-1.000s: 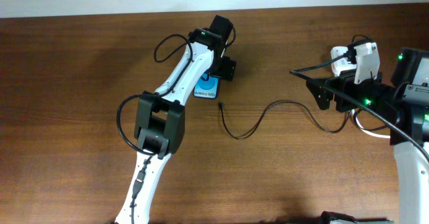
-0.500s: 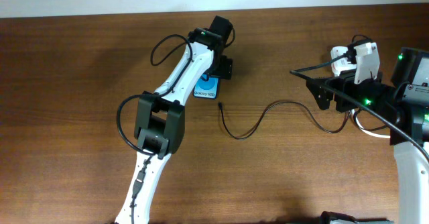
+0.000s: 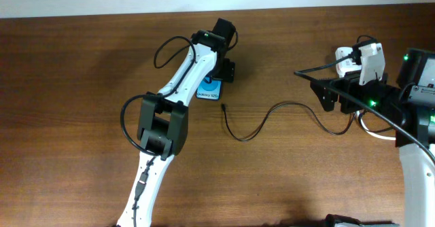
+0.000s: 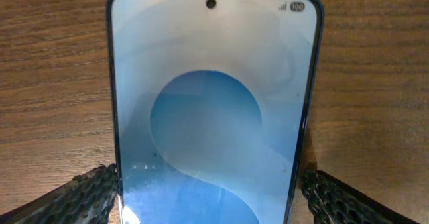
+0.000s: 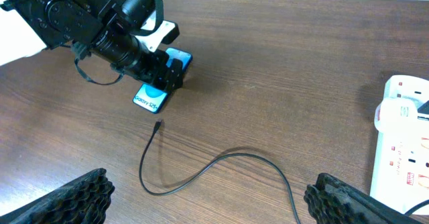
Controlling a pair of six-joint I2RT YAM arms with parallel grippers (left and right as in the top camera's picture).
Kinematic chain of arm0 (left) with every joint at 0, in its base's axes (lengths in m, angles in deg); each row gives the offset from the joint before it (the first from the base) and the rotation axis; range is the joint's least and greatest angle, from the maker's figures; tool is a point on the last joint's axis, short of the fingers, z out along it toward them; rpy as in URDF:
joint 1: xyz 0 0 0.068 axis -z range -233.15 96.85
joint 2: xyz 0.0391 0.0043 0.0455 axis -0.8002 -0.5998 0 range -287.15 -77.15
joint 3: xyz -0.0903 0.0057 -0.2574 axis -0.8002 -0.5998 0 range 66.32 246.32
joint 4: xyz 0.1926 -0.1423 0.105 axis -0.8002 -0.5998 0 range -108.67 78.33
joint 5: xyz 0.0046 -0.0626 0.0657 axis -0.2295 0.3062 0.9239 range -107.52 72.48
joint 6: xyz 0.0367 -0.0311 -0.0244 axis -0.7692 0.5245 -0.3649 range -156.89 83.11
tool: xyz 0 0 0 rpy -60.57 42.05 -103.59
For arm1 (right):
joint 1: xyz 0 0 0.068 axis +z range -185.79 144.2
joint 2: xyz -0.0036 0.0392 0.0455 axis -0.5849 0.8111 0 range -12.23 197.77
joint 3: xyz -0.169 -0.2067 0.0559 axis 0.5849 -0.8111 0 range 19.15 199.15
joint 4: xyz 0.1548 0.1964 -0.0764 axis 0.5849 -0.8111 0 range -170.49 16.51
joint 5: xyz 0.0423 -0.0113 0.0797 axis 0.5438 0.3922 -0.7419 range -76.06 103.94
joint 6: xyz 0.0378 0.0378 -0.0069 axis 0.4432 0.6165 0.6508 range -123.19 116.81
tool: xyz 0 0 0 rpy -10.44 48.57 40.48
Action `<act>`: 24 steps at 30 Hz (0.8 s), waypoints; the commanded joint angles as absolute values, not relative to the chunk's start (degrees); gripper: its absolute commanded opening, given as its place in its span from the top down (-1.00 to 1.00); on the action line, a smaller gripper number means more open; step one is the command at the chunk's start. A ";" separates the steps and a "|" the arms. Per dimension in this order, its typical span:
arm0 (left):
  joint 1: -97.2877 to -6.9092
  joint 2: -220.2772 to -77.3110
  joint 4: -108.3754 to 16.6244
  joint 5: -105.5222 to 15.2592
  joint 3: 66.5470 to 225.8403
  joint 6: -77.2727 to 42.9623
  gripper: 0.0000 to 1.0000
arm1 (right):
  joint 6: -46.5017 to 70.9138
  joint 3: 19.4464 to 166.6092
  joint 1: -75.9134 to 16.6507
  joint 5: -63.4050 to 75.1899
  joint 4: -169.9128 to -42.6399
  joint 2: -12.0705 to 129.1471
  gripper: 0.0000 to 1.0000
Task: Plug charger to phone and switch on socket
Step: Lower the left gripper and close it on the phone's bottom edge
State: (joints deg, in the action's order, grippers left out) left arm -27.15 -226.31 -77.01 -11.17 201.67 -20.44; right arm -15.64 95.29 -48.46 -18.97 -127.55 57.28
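Overhead: phone [image 3: 211,90] lies flat, screen up, near the far edge of the table [image 3: 81,118], roughly midway along it. Left gripper [image 3: 225,69] sits over its upper half. Charger [image 3: 272,110] snakes across mid-table. Its plug tip [image 3: 223,107] is just beside the phone's lower end, not inserted. The other end disappears under the right gripper [image 3: 325,94], near the socket [image 3: 348,57] by the far right corner. Left wrist: jaws spread wide and straddling the phone, one pad [image 4: 84,197] at each long edge. Can't tell if they touch; no clamp visible. Right wrist: jaws released, wide apart, nothing between them, above bare table with cable, phone and socket all ahead. Handling, my read: the phone is rigid, light, glass-faced and slick. Pinch it across the long edges, just enough to stop it sliding when the plug pushes in. The cable is thin, limp and nearly weightless, so a mid-run grab gives no control of the tip. Take it at the stiff plug body right behind the tip, lined up with the port. The socket switch needs a firm poke, and the strip looks light and could skid.
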 commanded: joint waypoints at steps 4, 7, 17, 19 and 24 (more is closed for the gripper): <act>-27.59 -228.23 -80.03 -15.23 202.26 -22.19 -0.89 | -16.30 96.51 -48.57 -19.45 -127.77 57.63 -0.97; -27.80 -228.23 -80.60 -15.21 202.26 -22.19 -0.83 | -16.30 96.51 -48.57 -19.45 -127.77 57.63 -0.97; -28.26 -228.23 -76.51 -14.71 202.26 -20.14 -0.83 | -16.30 96.51 -48.57 -19.45 -128.60 57.63 -0.97; -28.29 -228.23 -76.40 -14.73 202.26 -19.55 -0.83 | -16.30 96.51 -48.57 -19.45 -128.60 57.63 -0.97; -28.29 -228.23 -75.31 -14.75 202.26 -18.04 -0.93 | -16.30 96.51 -48.57 -19.45 -128.60 57.63 -0.97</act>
